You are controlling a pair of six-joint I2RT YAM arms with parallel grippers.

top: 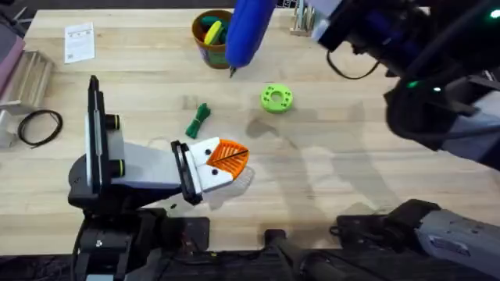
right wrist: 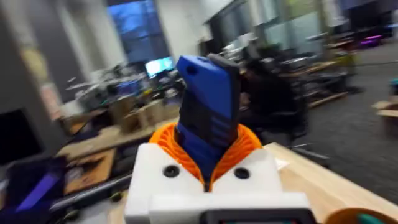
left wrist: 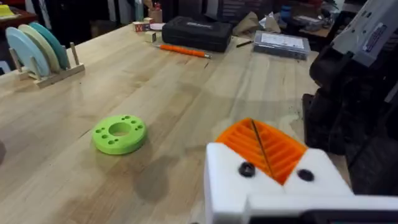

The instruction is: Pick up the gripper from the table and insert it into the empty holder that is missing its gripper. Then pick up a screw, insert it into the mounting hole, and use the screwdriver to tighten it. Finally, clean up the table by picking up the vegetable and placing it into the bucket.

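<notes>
My right gripper [right wrist: 208, 146] is raised high above the table [top: 351, 156] and is shut on the fat blue screwdriver [top: 248, 31], whose silver tip hangs near the bucket [top: 209, 37]. The screwdriver [right wrist: 208, 118] sits clamped between the orange ribbed pads. My left gripper [top: 225, 158] rests low over the table's front middle, its two orange pads [left wrist: 264, 146] pressed together; dark screw heads show in both of its white blocks. The dark-green vegetable [top: 199, 121] lies just beyond it. The loose gripper piece, an empty holder and a free screw are out of view.
A bright green disc with holes [top: 276, 98] [left wrist: 119, 134] lies at mid-table. A paper sheet [top: 79, 42] and a black cable loop [top: 39, 126] are at the left. A thin orange tool [left wrist: 183, 51], a black case [left wrist: 198, 32] and a plate rack [left wrist: 37, 53] stand farther off.
</notes>
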